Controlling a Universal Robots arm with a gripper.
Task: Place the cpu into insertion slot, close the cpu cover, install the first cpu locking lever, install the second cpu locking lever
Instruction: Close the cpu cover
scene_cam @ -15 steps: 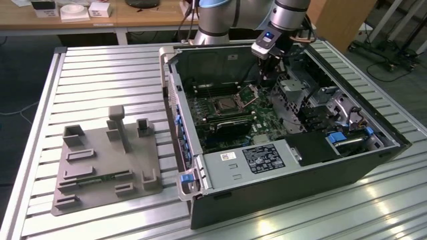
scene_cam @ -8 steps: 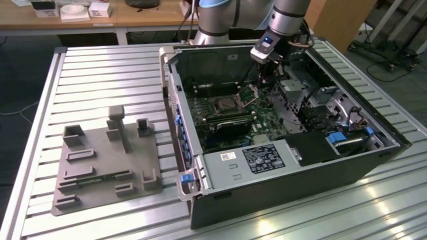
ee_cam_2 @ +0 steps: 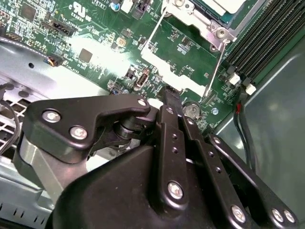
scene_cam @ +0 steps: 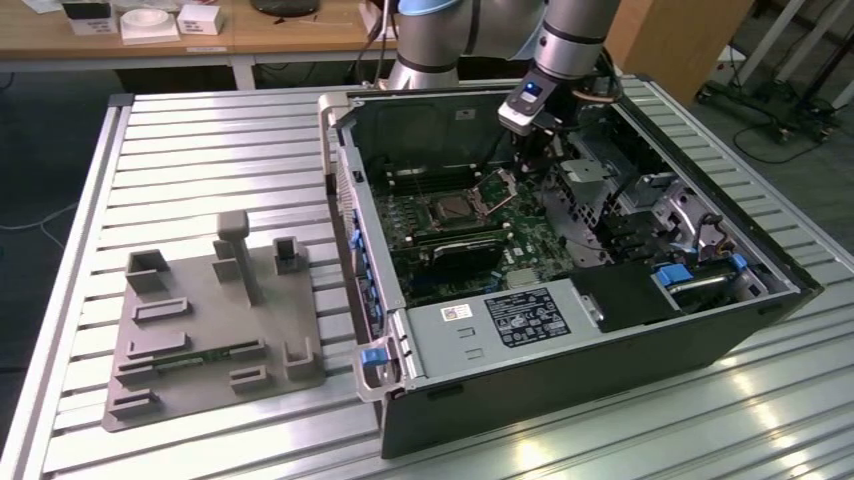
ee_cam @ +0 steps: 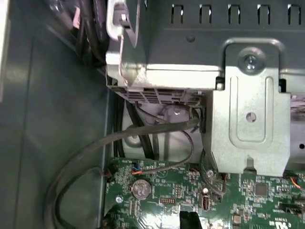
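A: Jaws?
B: Pinched together on gripper (ee_cam_2: 171, 98), tip at raised cpu cover (scene_cam: 499, 188) edge.
A: Cpu (scene_cam: 458, 209)?
B: Sits in insertion slot (scene_cam: 437, 213), inside open computer case (scene_cam: 561, 390), just beside the tilted cover.

On the bench (scene_cam: 200, 150), a fixture tray (scene_cam: 200, 340) lies at the exterior view's left and an open computer case (scene_cam: 574, 390) at its right. Inside the case, the insertion slot (scene_cam: 451, 208) sits on the circuit board (scene_cam: 534, 245), with the cpu cover (scene_cam: 499, 190) tilted up just beside it toward the exterior view's right. In the second wrist view the pincer (ee_cam_2: 170, 95) hangs over the board, near the cover.
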